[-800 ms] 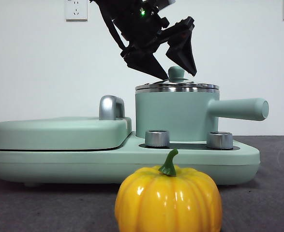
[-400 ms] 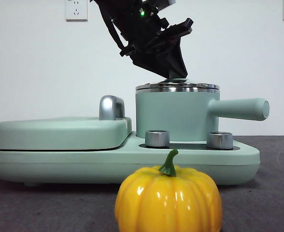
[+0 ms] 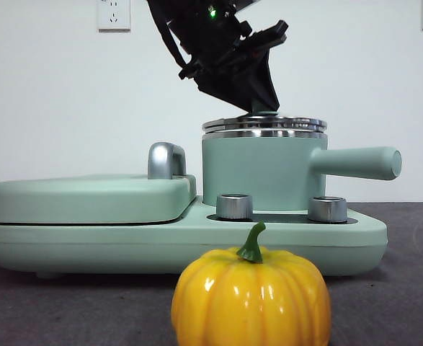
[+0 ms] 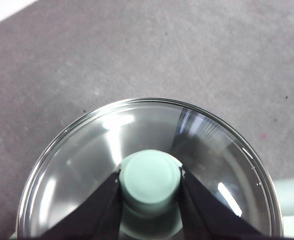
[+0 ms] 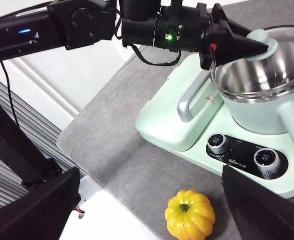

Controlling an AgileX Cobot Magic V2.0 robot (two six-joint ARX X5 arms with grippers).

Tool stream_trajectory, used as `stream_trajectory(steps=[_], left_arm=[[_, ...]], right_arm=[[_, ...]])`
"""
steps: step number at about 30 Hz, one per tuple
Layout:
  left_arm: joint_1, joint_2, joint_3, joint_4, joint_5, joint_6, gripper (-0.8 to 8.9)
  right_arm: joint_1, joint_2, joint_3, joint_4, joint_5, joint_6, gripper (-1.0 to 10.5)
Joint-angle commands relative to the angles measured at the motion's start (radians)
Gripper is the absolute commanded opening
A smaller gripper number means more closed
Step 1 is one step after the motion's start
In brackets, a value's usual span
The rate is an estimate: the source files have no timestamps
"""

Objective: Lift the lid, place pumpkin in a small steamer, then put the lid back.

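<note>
The lid (image 3: pixel 264 123), glass with a steel rim, hangs a little above the rim of the small steamer (image 3: pixel 258 173). My left gripper (image 3: pixel 261 108) comes down from above and is shut on its mint-green knob. In the left wrist view the two black jaws clamp the knob (image 4: pixel 151 177) on both sides, with the lid (image 4: pixel 86 165) spread below. The pumpkin (image 3: pixel 251 299) stands on the grey table in front of the appliance. From high and to the side, the right wrist view takes in the steamer (image 5: pixel 259 95), the pumpkin (image 5: pixel 190 215) and the left gripper (image 5: pixel 247 47). My right gripper (image 5: pixel 151 172) is open and holds nothing.
Beside the steamer lies the flat griddle cover (image 3: pixel 88 198) with its chrome handle (image 3: pixel 166 160). Two steel dials (image 3: pixel 234 206) sit on the base in front of the pot. The steamer's long handle (image 3: pixel 355 162) sticks out sideways. A white table edge (image 5: pixel 111 215) lies near the pumpkin.
The left gripper's jaws, open around the knob a second ago, closed on it. The lid has since risen slightly off the pot rim.
</note>
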Motion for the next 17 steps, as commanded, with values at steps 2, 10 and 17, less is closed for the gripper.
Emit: stream_trajectory(steps=[2,10,17], left_arm=[[-0.006,-0.028,0.066,-0.011,0.003,-0.001,0.15],[0.032,-0.141,0.067,-0.053,0.003,0.007,0.15],[0.146,-0.246,0.067,-0.164,0.003,0.008,0.15]], right_arm=[[0.000,0.001,0.016,0.011,0.003,0.006,4.5],[0.000,0.042,0.015,0.010,0.039,0.071,4.5],[0.037,0.154,0.015,0.011,0.030,0.075,4.5]])
